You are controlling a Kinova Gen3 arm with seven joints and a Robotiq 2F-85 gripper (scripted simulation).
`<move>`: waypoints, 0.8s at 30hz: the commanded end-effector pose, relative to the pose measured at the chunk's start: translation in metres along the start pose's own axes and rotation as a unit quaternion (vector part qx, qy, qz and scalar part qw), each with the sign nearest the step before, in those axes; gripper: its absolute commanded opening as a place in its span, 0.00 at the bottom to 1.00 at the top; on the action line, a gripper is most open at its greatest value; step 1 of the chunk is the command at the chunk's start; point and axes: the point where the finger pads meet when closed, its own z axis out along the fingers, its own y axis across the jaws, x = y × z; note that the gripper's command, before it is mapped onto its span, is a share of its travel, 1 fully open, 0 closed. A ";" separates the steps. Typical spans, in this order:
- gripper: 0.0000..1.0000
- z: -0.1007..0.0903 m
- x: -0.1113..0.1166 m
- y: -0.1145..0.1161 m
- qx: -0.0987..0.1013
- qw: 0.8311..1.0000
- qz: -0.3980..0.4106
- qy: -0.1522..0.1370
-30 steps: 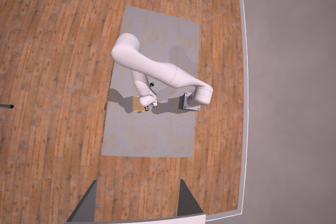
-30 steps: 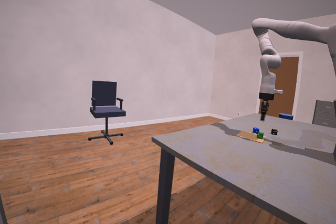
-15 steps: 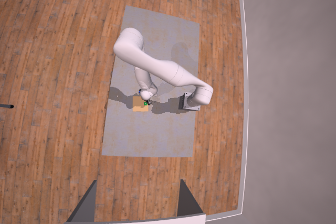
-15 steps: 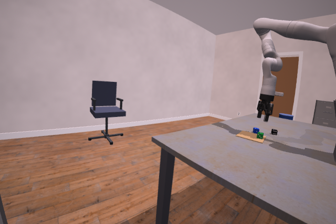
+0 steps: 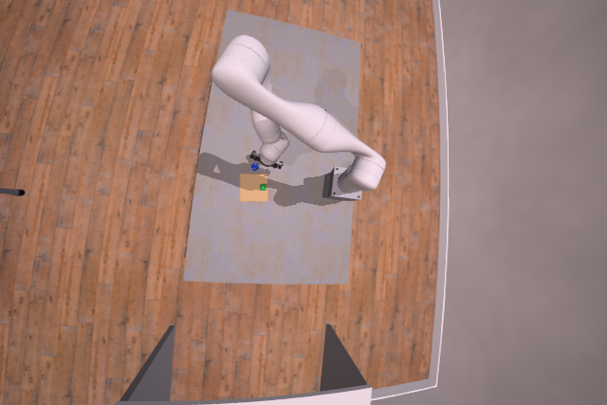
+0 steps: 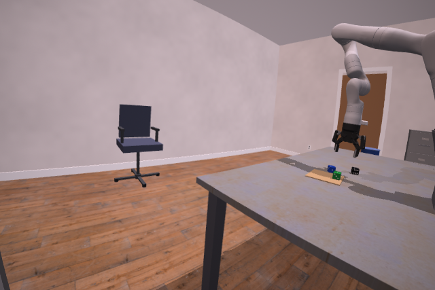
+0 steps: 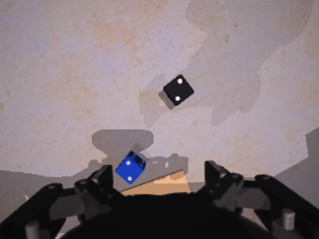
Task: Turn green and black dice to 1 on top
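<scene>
Clearly, from where I stand, the gripper (image 5: 266, 160) (image 6: 346, 152) (image 7: 159, 172) has its two fingers wide apart, with nothing between them, above the grey table (image 5: 269, 244) (image 6: 281, 202) (image 7: 75, 100). The green die (image 5: 263, 187) (image 6: 336, 175) is on the mat (image 5: 249, 194) (image 6: 321, 177) (image 7: 169, 184), near its right edge in the top view; white dots are on its side, but its upper face is too small to read. The mat is pale orange, square and thin. The black die (image 6: 355, 170) (image 7: 178, 90) rests on the table, off the mat, in the upper middle of the wrist view, and it shows two white dots on top. The blue die (image 5: 254, 166) (image 6: 331, 168) (image 7: 131, 167) is just beside the mat, in the lower left of the wrist view, also with two white dots upward.
</scene>
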 end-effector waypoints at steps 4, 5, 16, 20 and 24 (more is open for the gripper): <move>1.00 -0.003 0.030 0.004 -0.005 0.996 -0.087 0.007; 1.00 -0.003 0.030 0.004 -0.005 0.996 -0.087 0.007; 1.00 -0.009 0.071 0.021 -0.024 0.964 -0.265 0.008; 1.00 -0.010 0.077 0.024 -0.028 0.956 -0.293 0.007; 1.00 -0.010 0.079 0.025 -0.029 0.953 -0.300 0.007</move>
